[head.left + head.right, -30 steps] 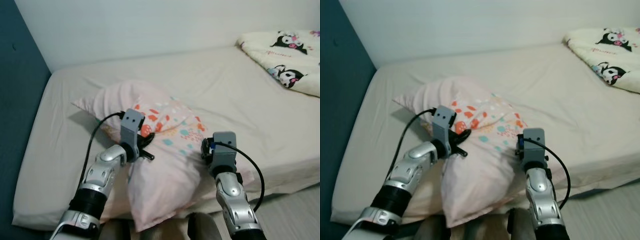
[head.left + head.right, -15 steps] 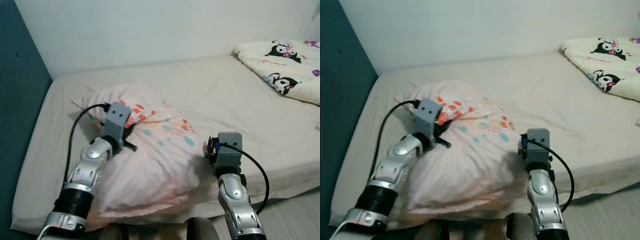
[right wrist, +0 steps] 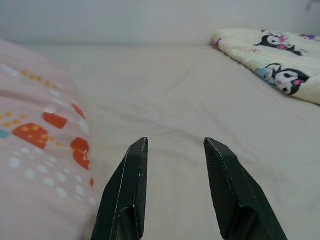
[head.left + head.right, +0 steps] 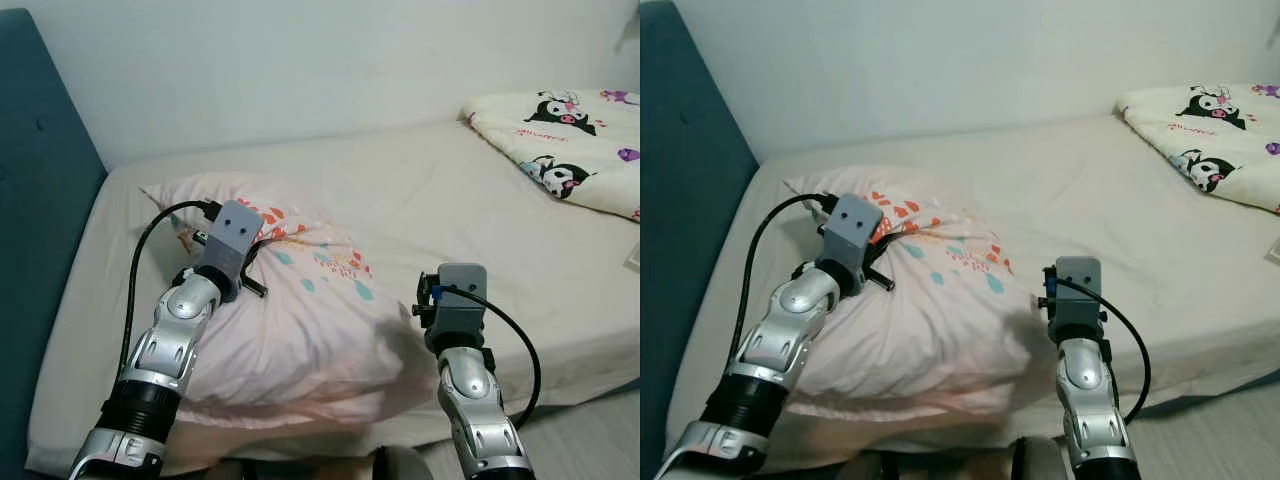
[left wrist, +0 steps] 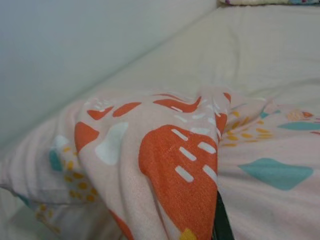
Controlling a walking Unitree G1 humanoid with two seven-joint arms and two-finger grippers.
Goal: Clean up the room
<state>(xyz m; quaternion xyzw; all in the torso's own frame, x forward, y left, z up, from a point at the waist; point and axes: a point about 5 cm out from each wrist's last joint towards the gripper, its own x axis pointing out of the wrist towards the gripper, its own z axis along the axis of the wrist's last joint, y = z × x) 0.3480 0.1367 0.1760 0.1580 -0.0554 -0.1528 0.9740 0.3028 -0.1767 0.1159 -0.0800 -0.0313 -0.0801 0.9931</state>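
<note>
Lying flatter than before near the bed's (image 4: 420,190) left edge, floral pillow (image 4: 300,320) stays pinched by left gripper (image 4: 245,262); right gripper (image 3: 175,165) hovers released over open mattress.

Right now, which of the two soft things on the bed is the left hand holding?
The pink pillow with orange and teal spots; the left hand pinches it. The cartoon-print blanket lies untouched at the far right.

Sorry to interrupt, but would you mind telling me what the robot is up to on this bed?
The robot is handling a pink patterned pillow lying on the bed. Its left gripper is shut on a fold of the pillow's fabric near the top, while the right gripper is open beside the pillow, over the sheet and holding nothing. A cartoon-print blanket lies at the far right of the bed.
</note>
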